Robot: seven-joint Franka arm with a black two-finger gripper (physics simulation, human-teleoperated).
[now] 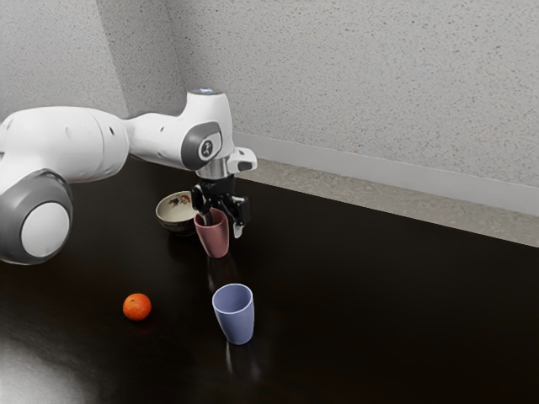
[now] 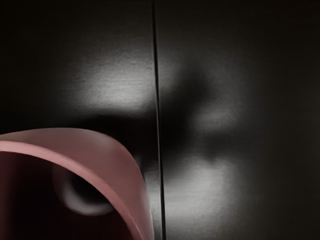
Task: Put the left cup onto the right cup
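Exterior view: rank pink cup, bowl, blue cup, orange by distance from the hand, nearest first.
1. Pink cup: at the hand.
2. Bowl: right beside the hand, toward the exterior view's left.
3. Blue cup: in front of the hand, toward the camera.
4. Orange: toward the camera and the exterior view's left, farthest.

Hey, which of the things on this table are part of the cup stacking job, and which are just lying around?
Part of the job: pink cup, at the gripper; blue cup.
Just lying about: bowl behind the pink cup; orange.
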